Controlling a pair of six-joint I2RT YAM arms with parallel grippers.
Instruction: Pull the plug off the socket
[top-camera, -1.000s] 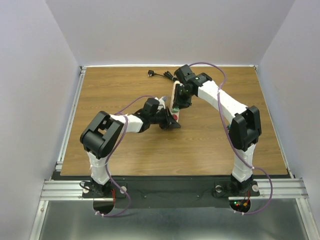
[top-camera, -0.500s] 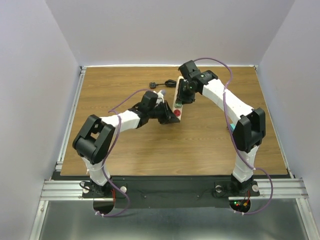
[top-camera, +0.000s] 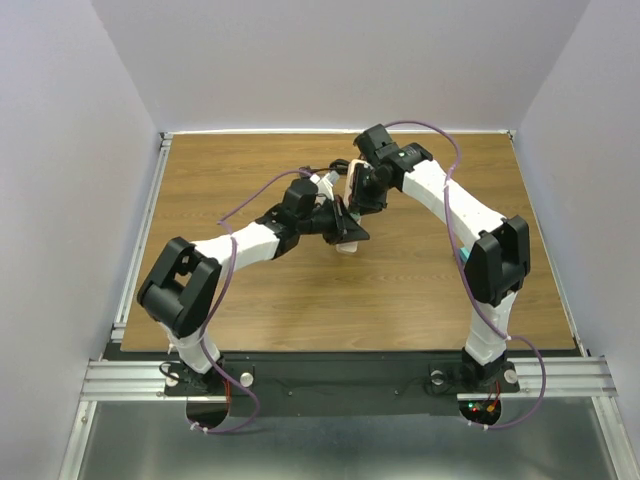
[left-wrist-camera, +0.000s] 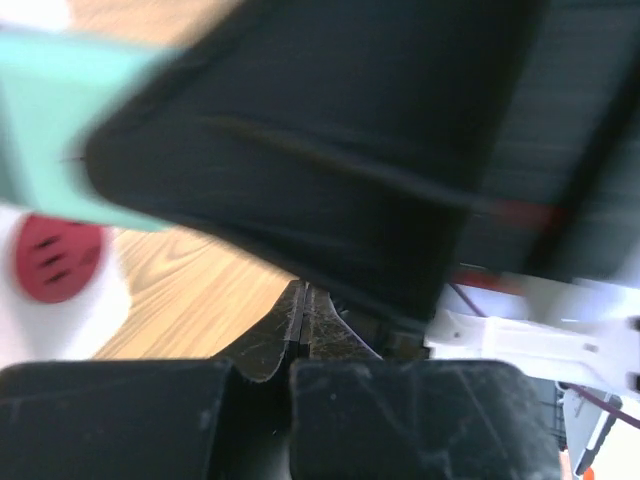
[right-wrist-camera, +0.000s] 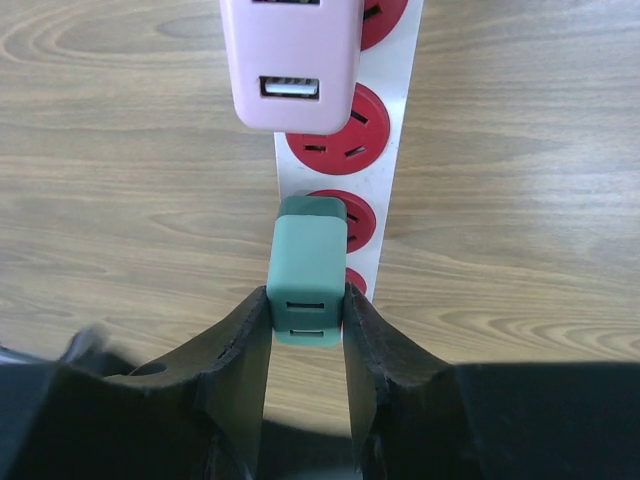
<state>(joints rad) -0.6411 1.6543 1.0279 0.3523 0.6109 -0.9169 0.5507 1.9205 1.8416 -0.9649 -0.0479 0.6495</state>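
Now that my left tool (top-camera: 343, 226), seemingly pressed together, has slid onto the lower end of the socket (right-wrist-camera: 395, 68) at frame centre, I judge it held above the tabletop (top-camera: 250, 290); my right tool (right-wrist-camera: 306, 300) stays pinching the green plug (right-wrist-camera: 307, 265), still seated, ready to pull.

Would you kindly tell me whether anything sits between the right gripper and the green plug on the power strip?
Nothing visible does. The right gripper clasps both sides of the green block-shaped plug seated in the long beige power strip; the pink plastic adapter sits farther along, apart from it.
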